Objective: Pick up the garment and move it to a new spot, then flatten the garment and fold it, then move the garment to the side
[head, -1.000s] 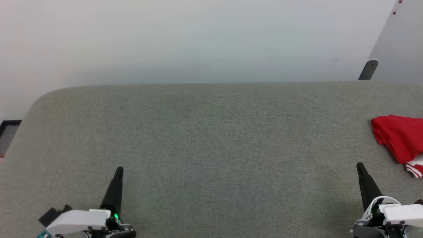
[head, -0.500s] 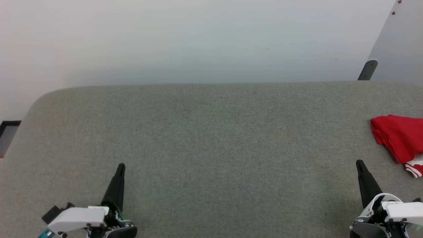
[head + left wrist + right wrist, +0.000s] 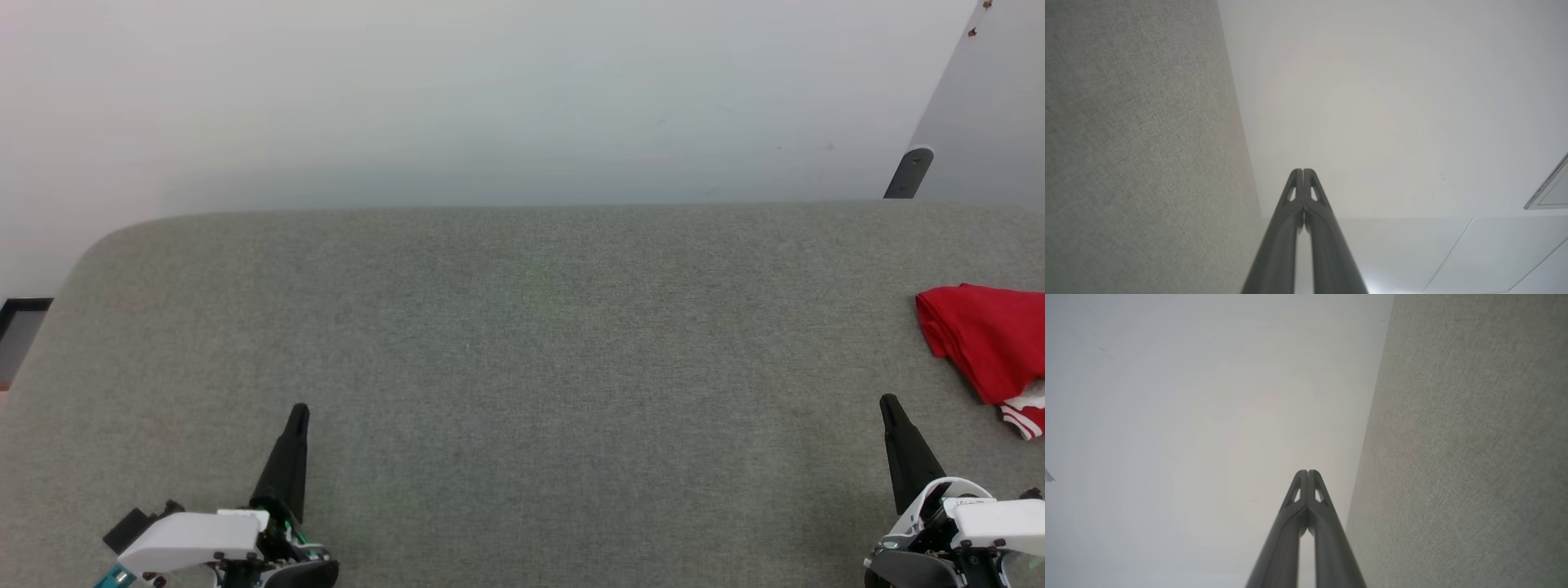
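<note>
The garment (image 3: 984,339) lies bunched at the right edge of the head frame, partly cut off by that edge, resting on the grey table (image 3: 522,343). We see mostly red cloth, folded over on itself into a thick rounded ridge along its left side, with a small patch of white and striped trim at its lower right.

We judge it soft, light and limp: it will sag and drape from any point we lift, and the layers may slide over each other, so a pinch could catch one ply alone or several at once. It is not fragile. The felt-like table may drag on the cloth a little if we pull instead of lifting.

The best hold, we think, is the thick folded ridge on its near left side, where the cloth stands up off the table and long fingers can get under or around it. The striped trim is a firmer edge but sits close to the frame border.

The left gripper (image 3: 298,411) at lower left and the right gripper (image 3: 887,401) at lower right both have their fingers pressed together, holding nothing. The right one is near the garment, not touching it.
</note>
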